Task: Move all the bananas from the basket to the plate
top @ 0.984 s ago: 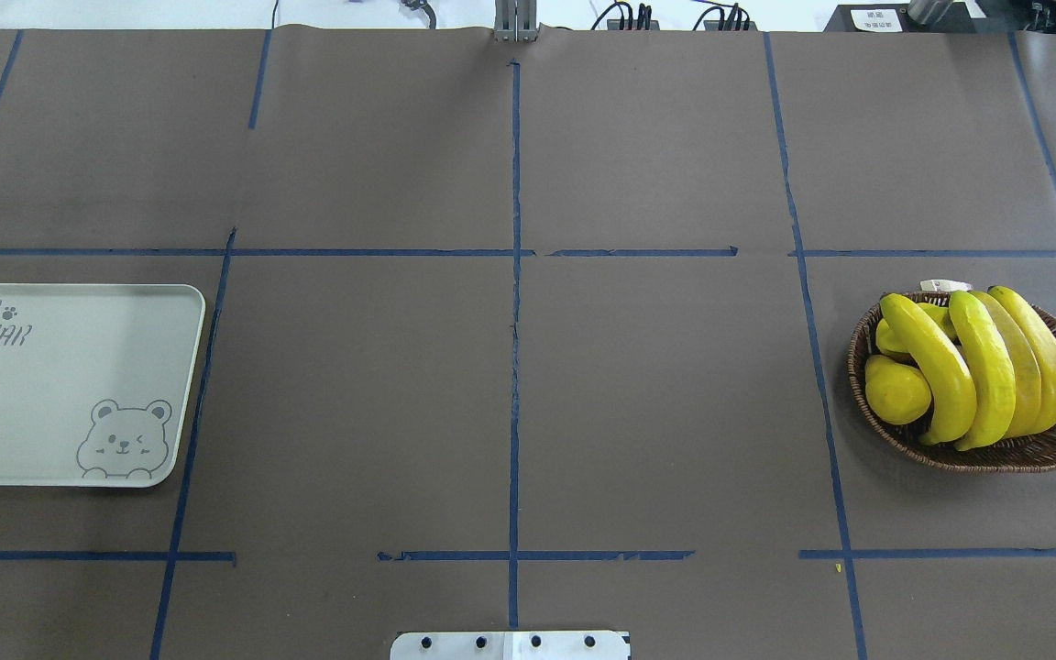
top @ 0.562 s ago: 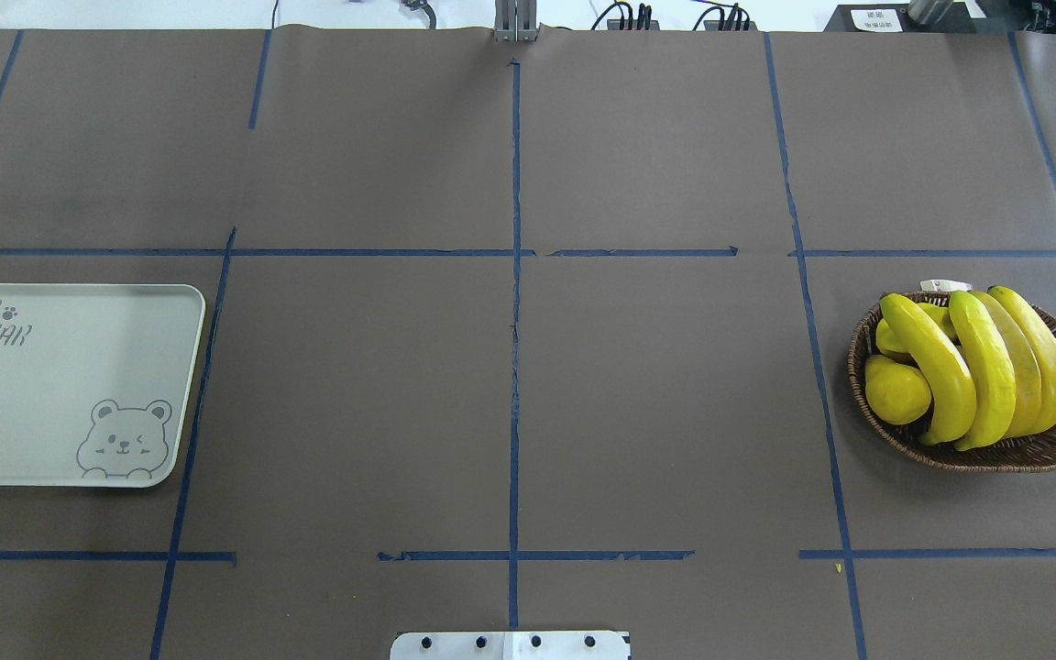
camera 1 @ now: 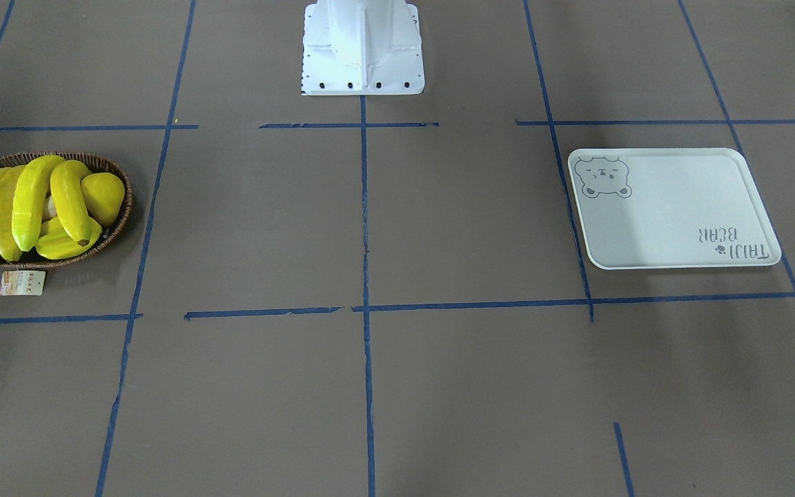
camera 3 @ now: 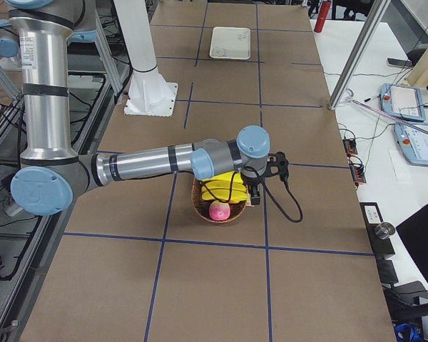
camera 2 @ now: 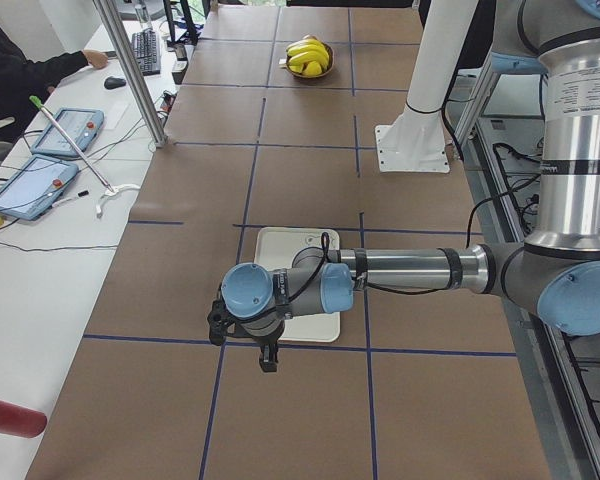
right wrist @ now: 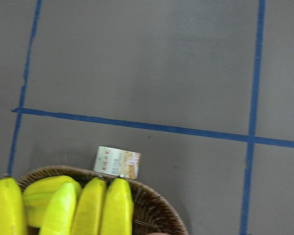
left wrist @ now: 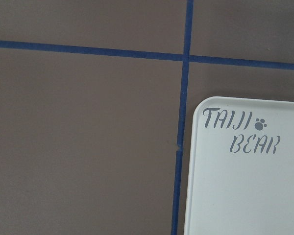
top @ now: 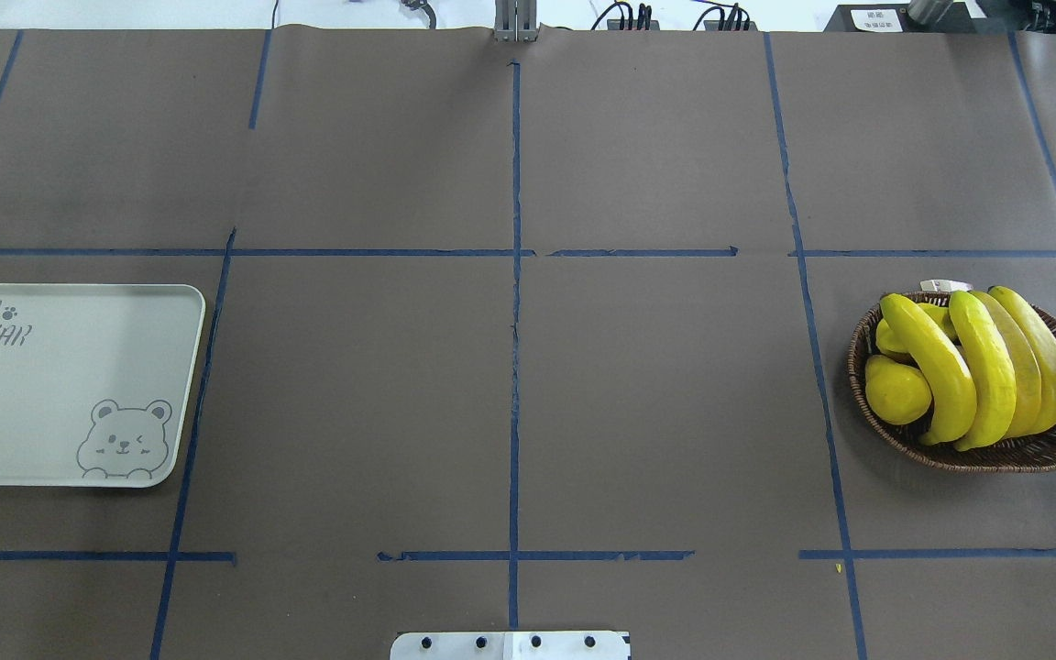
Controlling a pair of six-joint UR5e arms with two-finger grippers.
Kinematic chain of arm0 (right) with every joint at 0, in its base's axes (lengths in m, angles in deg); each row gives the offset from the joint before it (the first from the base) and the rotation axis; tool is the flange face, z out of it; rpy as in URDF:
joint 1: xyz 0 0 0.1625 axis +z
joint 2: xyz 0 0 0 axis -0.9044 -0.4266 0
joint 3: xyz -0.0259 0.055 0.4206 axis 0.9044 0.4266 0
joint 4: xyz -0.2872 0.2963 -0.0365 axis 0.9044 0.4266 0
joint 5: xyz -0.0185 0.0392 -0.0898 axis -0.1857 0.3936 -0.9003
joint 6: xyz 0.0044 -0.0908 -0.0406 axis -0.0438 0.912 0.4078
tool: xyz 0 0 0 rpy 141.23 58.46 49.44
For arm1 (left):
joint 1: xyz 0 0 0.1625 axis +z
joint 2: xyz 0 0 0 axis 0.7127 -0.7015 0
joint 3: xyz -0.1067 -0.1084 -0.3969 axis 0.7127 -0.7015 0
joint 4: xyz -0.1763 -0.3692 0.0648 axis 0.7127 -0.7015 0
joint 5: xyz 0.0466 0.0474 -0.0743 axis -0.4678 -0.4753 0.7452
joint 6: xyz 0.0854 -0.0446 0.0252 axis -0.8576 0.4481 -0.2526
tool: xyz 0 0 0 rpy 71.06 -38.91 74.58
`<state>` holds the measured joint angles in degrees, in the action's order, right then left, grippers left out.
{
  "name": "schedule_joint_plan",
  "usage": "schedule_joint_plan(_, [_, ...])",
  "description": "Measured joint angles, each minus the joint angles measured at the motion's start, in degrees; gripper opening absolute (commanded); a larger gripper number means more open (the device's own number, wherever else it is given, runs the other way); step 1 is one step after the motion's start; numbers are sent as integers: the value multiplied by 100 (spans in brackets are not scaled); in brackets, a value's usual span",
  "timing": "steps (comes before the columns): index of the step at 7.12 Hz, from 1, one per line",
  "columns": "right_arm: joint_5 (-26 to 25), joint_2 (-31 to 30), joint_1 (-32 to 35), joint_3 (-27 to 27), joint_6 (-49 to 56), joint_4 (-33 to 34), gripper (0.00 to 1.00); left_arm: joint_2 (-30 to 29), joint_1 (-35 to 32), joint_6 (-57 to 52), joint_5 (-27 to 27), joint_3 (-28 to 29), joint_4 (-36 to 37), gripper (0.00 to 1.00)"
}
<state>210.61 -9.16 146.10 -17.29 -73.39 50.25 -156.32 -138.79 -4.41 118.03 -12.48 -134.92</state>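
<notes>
Woven oval basket [top: 950, 456], curved smooth bananas [top: 986, 367]; flat rectangular plate [top: 51, 403].

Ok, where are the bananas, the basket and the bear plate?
bananas [top: 986, 367], overhead view, middle of one banana
basket [top: 995, 456], overhead view, near woven rim
plate [top: 51, 394], overhead view, bare white middle

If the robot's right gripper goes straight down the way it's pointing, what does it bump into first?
Probably the bananas in the basket: the right gripper hangs pointing down over them. Depth is unclear, so it might catch the basket's rim instead.
</notes>
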Motion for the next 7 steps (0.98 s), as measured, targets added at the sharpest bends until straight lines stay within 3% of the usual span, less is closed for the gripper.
schedule_joint_plan(2, [-15,-7,-577,-457,-865,-257,100,4,-5,-9,8,30,-28,100])
schedule_joint_plan(5, [-637,-92,-1679,-563,-3113,-1658,100,-3,-1,7,15,-17,-138,100])
schedule_joint_plan(7, [-799,-154,-2023,-558,-3473,-1942,100,-6,-5,12,14,-14,-256,100])
